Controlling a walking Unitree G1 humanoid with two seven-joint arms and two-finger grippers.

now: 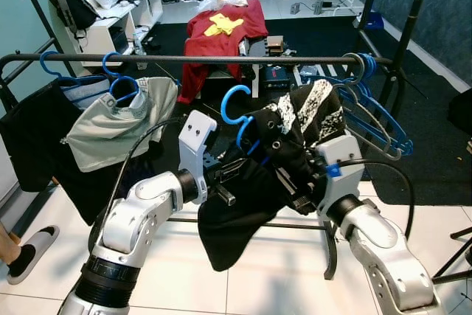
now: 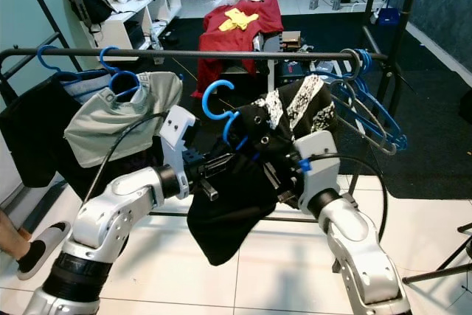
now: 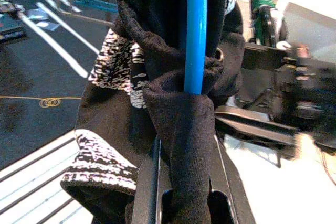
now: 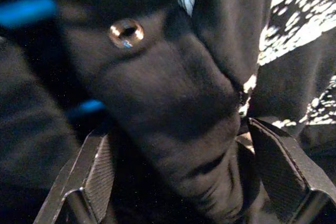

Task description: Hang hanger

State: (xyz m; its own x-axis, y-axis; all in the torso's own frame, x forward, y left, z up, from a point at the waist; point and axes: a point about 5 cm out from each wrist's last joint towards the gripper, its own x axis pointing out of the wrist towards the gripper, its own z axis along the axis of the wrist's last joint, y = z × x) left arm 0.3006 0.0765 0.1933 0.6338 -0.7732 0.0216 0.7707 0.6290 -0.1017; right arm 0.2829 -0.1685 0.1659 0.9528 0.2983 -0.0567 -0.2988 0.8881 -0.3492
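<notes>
A blue hanger [image 1: 234, 102] carries a black garment [image 1: 251, 189] with white patterned patches. Both hang in front of and just below the black rail [image 1: 221, 58], the blue hook free of it. My left gripper [image 1: 234, 176] grips from the left; in the left wrist view its fingers [image 3: 149, 187] press on a fold of black cloth wrapped over the blue hanger bar [image 3: 195, 30]. My right gripper [image 1: 299, 191] is open around the garment from the right, and in the right wrist view black cloth [image 4: 173, 108] lies loose between its fingers [image 4: 86, 177].
A grey-green shirt [image 1: 122, 127] and a dark garment [image 1: 29, 138] hang on blue hangers at the rail's left. Several empty blue hangers [image 1: 372, 105] cluster at its right end. A red-covered table [image 1: 221, 31] stands behind. A person's slippered foot [image 1: 26, 252] is at lower left.
</notes>
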